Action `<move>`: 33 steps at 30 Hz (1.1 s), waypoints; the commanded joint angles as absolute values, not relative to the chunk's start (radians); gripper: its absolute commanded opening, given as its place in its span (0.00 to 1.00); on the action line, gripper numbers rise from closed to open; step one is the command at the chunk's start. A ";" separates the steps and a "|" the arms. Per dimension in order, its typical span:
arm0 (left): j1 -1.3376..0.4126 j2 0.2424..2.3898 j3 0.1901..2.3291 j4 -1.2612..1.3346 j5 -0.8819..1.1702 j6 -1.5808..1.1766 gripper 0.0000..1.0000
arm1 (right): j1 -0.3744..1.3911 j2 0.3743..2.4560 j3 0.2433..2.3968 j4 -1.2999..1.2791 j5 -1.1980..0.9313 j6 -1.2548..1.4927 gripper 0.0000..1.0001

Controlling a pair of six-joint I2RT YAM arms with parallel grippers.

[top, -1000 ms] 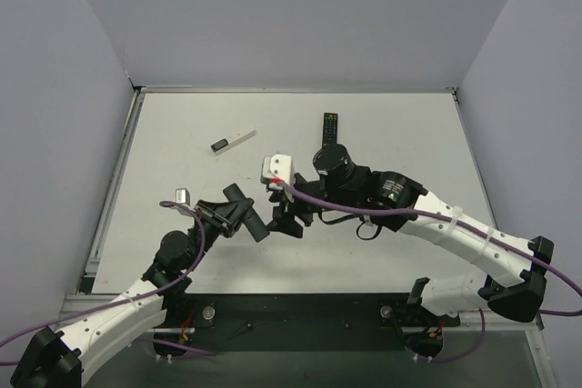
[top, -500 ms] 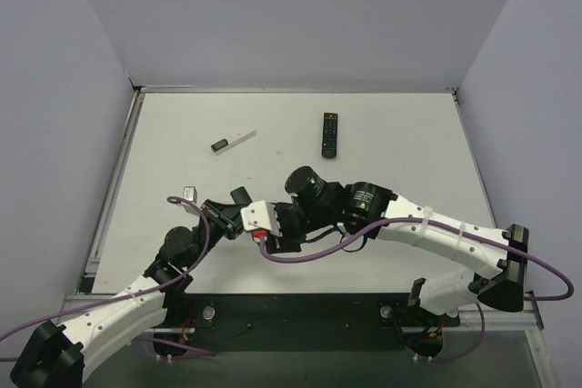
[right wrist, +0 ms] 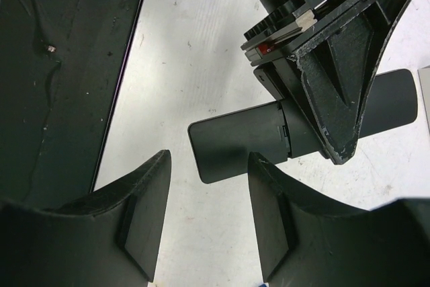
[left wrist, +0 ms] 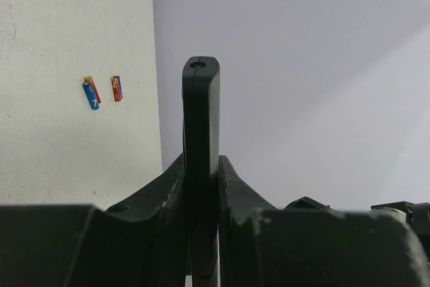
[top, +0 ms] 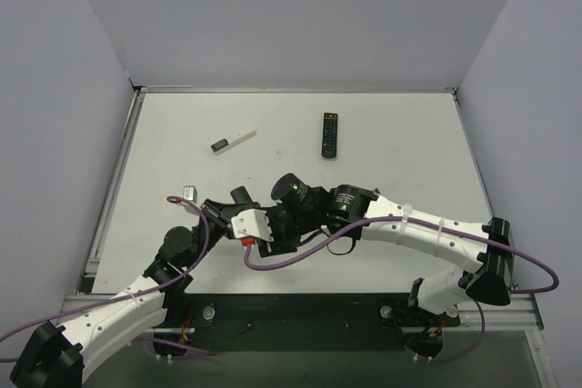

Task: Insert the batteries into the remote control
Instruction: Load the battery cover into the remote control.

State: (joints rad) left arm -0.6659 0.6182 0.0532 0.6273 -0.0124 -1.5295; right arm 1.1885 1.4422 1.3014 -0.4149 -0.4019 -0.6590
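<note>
**At the 6 o'clock side of the surface (top: 400, 152): remote control (left wrist: 200, 105) clamped**

We see the left gripper (left wrist: 200, 166) clamped on the remote control, its narrow edge facing the wrist camera. The right gripper (right wrist: 208, 166) stands with fingers apart, and the remote control's free end shows between them. We cannot tell whether they touch. The batteries (left wrist: 91, 92) lie on the surface to the right of the remote control.

Four batteries (left wrist: 91, 93), two remotes (left wrist: 200, 119), one stick (top: 238, 140)

White table (top: 409, 152), pale grey walls (top: 291, 15)
</note>
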 commanded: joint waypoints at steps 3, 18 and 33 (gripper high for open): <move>-0.670 0.612 0.109 0.658 0.000 -1.514 0.00 | 1.204 1.454 1.316 -0.408 -0.371 -0.684 0.44; -0.670 0.615 0.117 0.669 0.012 -1.511 0.00 | 1.233 1.485 1.322 -0.391 -0.310 -0.704 0.44; -0.670 0.583 0.133 0.681 0.028 -1.569 0.00 | 1.246 1.516 1.292 -0.394 -0.210 -0.729 0.36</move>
State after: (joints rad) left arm -0.6659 0.6056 0.0608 0.5896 0.0021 -1.5169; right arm 1.2404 1.4849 1.3014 -0.3889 -0.2676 -0.7101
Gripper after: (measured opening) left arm 0.262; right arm 0.372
